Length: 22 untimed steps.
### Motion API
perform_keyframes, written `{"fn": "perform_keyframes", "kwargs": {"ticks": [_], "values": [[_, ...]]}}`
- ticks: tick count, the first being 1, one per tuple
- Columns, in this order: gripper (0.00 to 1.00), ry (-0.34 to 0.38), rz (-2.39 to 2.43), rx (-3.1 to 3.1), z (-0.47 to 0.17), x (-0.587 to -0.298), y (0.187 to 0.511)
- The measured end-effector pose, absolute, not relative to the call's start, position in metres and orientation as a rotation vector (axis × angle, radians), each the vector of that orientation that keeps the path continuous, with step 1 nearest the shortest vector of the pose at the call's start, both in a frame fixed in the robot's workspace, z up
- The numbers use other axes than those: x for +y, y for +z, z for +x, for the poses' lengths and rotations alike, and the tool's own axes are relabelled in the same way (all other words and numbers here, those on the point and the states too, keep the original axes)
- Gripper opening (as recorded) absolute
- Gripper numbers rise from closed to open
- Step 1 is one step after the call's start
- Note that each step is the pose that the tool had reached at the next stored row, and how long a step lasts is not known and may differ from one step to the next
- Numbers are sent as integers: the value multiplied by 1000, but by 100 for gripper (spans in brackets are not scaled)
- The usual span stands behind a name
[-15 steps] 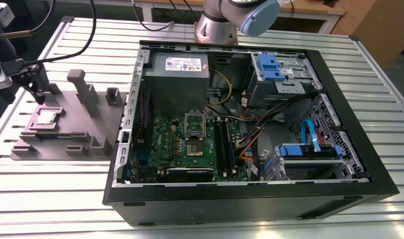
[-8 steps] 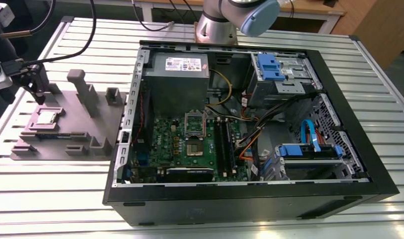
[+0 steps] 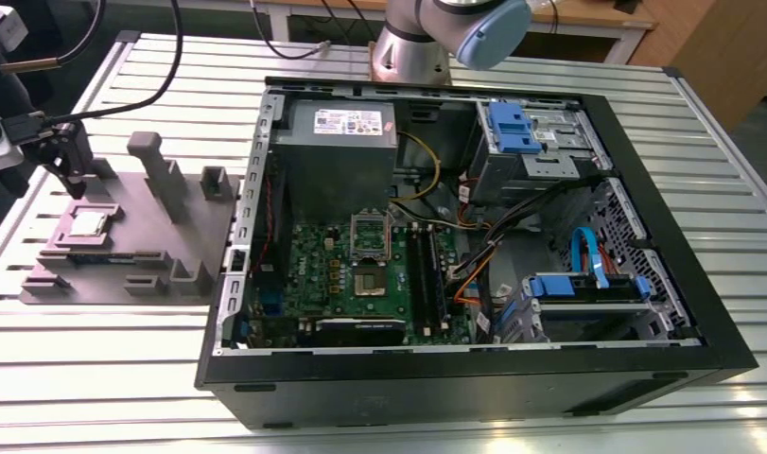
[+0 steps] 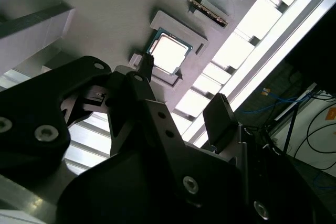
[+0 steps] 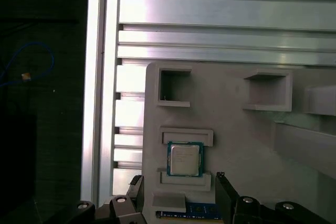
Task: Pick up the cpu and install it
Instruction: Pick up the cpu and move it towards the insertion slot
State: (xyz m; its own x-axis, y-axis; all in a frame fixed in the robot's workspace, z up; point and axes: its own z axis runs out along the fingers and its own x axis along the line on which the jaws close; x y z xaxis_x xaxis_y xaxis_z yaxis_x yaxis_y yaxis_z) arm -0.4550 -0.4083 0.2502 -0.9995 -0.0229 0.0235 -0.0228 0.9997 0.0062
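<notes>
Slatted aluminium table point(image 3: 118, 378) carries two things: an open black computer case point(image 3: 484, 392) toward the exterior view's right and a grey fixture block point(image 3: 168, 232) toward its left, the two just beside each other. I note the arm's base point(image 3: 415, 52) standing on the table beyond the case.

Location of the cpu point(image 3: 87, 224): lying flat in a shallow square pocket on the fixture block, shiny top up, at the end of the block farthest from the case. In the first wrist view the cpu point(image 5: 185, 159) sits square between two raised grey lips of that pocket. A thin blue-green board strip point(image 5: 191, 212) lies just beside the pocket.

Position of the gripper point(image 3: 74, 184): over the fixture block at the cpu's end, pointing down, tips above the chip and apart from it. It is partly open and empty. In the first wrist view I see the two black fingertips point(image 5: 137, 183) well apart, one to either side of the pocket. The second wrist view agrees: one fingertip point(image 4: 147, 61) is close by the chip's edge and the other is off to the side, with no contact that I can make out.

Inside the case: green motherboard point(image 3: 314, 270) with the silver socket frame point(image 3: 368, 248) near its middle, and a grey power-supply box point(image 3: 339, 151) beyond it. Blue drive brackets point(image 3: 510, 128) sit toward the exterior view's right. Upright grey posts point(image 3: 149, 165) rise from the fixture block between the cpu and the case.
</notes>
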Motion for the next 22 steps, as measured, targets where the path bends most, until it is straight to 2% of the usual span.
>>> {"fn": "perform_keyframes", "kwargs": {"ticks": [19, 22], "values": [[65, 1, 36, -3144, -449, -408, 233], [65, -17, 36, -3150, -449, -408, 231]]}}
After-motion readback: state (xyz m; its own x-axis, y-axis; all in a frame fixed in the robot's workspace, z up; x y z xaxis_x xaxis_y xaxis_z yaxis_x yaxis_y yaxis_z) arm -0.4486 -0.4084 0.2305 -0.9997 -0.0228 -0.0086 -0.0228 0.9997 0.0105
